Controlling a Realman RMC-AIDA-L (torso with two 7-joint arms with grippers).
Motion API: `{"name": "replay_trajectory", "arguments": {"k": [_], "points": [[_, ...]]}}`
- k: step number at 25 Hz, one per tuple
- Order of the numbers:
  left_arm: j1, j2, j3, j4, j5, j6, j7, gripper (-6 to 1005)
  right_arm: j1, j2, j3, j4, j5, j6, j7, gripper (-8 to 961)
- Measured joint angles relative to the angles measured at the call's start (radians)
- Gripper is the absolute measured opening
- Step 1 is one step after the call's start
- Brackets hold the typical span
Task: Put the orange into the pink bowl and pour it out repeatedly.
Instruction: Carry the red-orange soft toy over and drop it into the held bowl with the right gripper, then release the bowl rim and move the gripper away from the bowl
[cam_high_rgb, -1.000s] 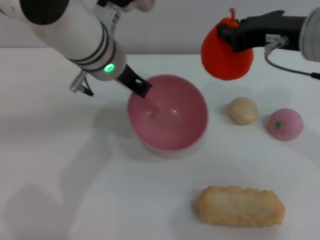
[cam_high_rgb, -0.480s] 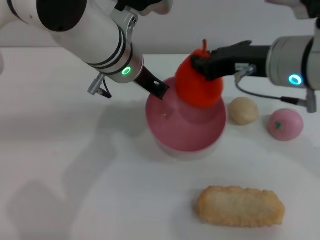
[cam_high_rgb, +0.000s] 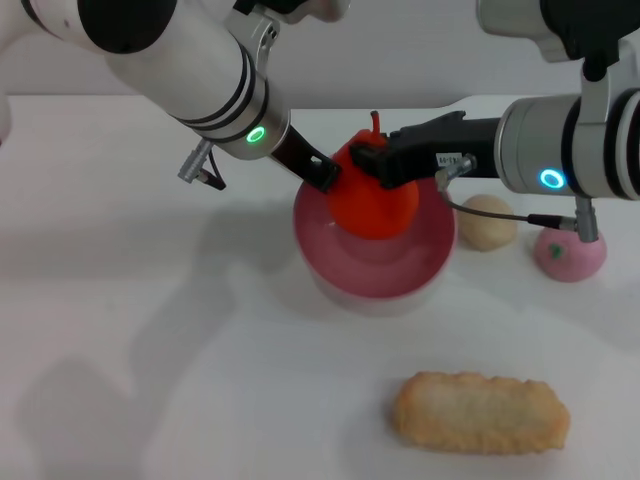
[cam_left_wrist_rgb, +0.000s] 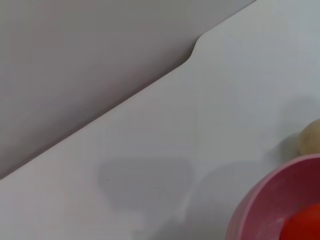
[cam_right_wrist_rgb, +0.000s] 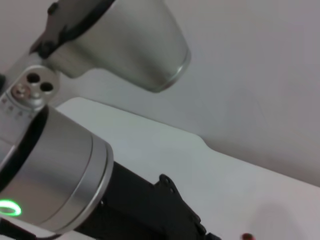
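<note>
The pink bowl (cam_high_rgb: 372, 288) is held up above the white table, mid-scene in the head view. My left gripper (cam_high_rgb: 320, 177) is shut on its far-left rim. My right gripper (cam_high_rgb: 372, 164) reaches in from the right, shut on the orange (cam_high_rgb: 372, 205) near its top. It holds the orange inside the bowl's mouth with the stem pointing up. I cannot tell whether the orange touches the bowl's floor. In the left wrist view the bowl (cam_left_wrist_rgb: 265, 200) and a sliver of the orange (cam_left_wrist_rgb: 306, 225) show in a corner.
A beige round lump (cam_high_rgb: 487, 222) and a pink ball with a green mark (cam_high_rgb: 572, 252) lie right of the bowl, under my right arm. A long breaded piece (cam_high_rgb: 480, 412) lies near the front. The table's far edge (cam_left_wrist_rgb: 150, 85) runs behind.
My right gripper has carried the orange left and down from high at the right into the bowl's mouth. My left gripper and the bowl have shifted to the right.
</note>
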Motion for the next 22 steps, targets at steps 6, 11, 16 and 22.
{"name": "replay_trajectory", "arguments": {"k": [6,11,16,22], "points": [[-0.010,0.000,0.001,-0.002,0.001,-0.014,0.000,40,-0.005,0.000,0.005,0.001,0.001,0.004,0.001,222],[-0.025,0.000,0.005,-0.002,0.001,-0.031,-0.004,40,-0.017,-0.002,0.009,-0.018,0.001,0.005,0.001,240],[-0.032,-0.002,0.006,-0.002,0.003,-0.036,-0.004,40,-0.043,-0.002,0.009,-0.061,0.002,0.008,0.001,286],[-0.034,-0.002,-0.001,0.000,0.012,-0.037,-0.005,40,-0.064,0.001,0.005,-0.101,0.013,0.031,0.000,450]]}}
